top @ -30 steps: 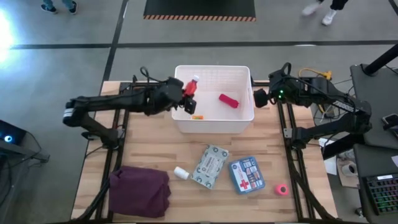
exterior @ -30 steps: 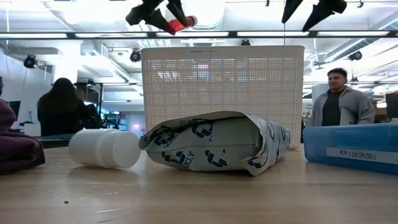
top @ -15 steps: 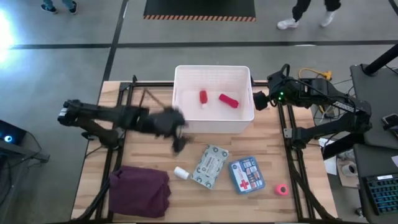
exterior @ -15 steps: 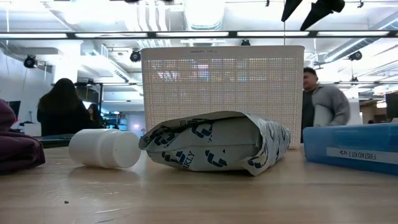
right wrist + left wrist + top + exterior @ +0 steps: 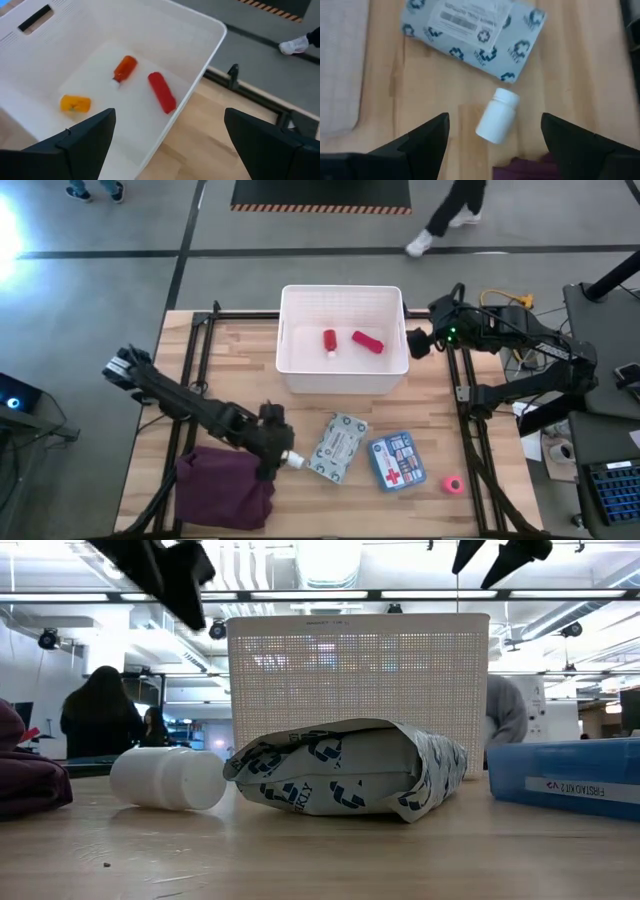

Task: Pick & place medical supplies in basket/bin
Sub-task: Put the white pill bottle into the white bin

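The white basket (image 5: 342, 290) stands at the far middle of the table. In it lie the small red bottle (image 5: 329, 339), the pink-red tube (image 5: 367, 342) and a small orange item (image 5: 75, 103). The small white bottle (image 5: 498, 122) lies on its side on the table beside the grey-green packet (image 5: 338, 447). My left gripper (image 5: 495, 147) hangs open above the white bottle with a finger on either side, touching nothing. My right gripper (image 5: 170, 145) is open, high beside the basket's right wall. The blue first-aid box (image 5: 396, 462) and the pink roll (image 5: 453, 484) sit near the front right.
A folded maroon cloth (image 5: 225, 485) lies at the near left, close beside the white bottle and under my left arm. Black frame rails run along both table sides. People walk on the floor beyond the far edge.
My left gripper has let go of the small red bottle over the basket, and the bottle now lies on the basket's floor. The gripper has then swung toward the table's near edge and down, turning as it went, to a place over the white bottle.
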Robot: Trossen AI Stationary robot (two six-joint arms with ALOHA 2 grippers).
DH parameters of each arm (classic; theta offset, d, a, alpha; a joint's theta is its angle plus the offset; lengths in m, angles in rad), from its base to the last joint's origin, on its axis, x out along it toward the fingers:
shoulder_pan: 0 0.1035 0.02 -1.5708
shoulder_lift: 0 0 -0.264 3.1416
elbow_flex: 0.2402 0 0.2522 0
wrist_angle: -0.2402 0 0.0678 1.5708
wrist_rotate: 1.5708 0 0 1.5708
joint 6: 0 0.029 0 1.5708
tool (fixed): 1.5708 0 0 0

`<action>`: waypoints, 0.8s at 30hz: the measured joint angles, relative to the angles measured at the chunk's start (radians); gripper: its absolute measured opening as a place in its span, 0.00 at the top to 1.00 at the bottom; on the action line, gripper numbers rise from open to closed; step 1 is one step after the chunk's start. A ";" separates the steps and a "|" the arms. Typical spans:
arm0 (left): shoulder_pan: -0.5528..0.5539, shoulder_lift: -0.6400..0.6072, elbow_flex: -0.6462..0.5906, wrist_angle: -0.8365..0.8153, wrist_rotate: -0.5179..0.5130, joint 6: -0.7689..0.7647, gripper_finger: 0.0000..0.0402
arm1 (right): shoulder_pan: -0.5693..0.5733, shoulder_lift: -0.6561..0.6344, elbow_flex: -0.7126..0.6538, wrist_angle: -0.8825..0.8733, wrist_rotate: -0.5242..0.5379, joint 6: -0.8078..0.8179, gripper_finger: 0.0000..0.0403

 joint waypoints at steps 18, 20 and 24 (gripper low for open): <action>0.039 0.288 -0.054 0.117 0.069 0.138 0.27 | 0.000 0.000 0.000 -0.001 -0.048 0.003 0.09; 0.041 0.290 -0.055 0.115 0.086 0.138 0.30 | 0.000 0.000 0.000 -0.001 -0.048 0.003 0.09; 0.042 0.290 -0.058 0.112 0.117 0.138 0.41 | 0.000 0.000 0.000 -0.001 -0.048 0.007 0.09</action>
